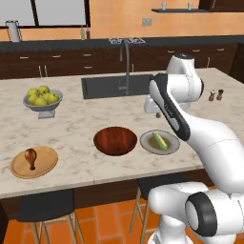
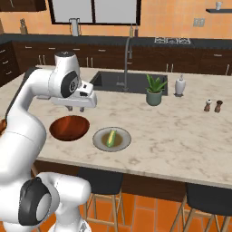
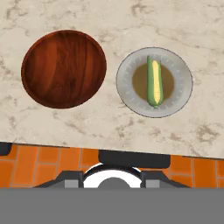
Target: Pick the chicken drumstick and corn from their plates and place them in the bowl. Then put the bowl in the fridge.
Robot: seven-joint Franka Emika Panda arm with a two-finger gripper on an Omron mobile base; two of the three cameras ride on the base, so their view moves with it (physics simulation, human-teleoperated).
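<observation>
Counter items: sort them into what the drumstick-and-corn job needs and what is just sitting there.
Needed: chicken drumstick on the wooden plate; corn on the grey plate; empty bowl between the two plates.

Just sitting there: fruit bowl, potted plant, white bottle, two shakers, sink.

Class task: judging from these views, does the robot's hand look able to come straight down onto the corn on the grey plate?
Probably yes. The corn lies alone on the grey plate, uncovered, with nothing above it. The hand hovers over the counter, nearer the wooden bowl, so it would need a short sideways shift first.
</observation>
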